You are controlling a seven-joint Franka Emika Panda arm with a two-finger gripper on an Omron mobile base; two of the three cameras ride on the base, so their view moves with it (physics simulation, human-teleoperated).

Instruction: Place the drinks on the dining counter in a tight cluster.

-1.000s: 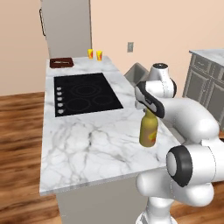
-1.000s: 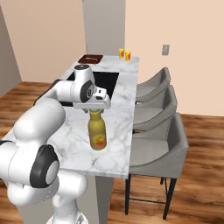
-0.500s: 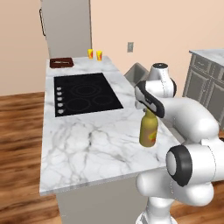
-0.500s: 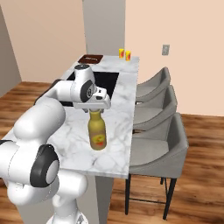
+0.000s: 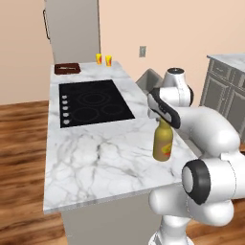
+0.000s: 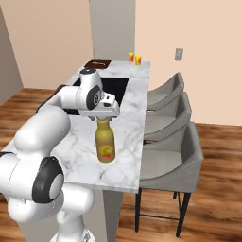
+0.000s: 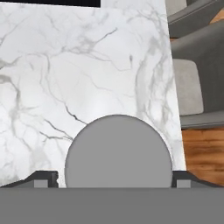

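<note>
Flanking views (hand straight down) over counter [image 5: 95, 158]

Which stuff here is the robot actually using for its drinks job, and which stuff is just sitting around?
For the job:
- amber bottle, standing upright
- marble counter it stands on
- claw, over the bottle's neck

Just sitting around:
- black cooktop
- two orange cups at the far end
- brown tray
- grey chairs

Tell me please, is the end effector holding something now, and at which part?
Nothing is clearly held. The end effector sits open around the top of the amber bottle, which stands upright on the dining counter.
</note>
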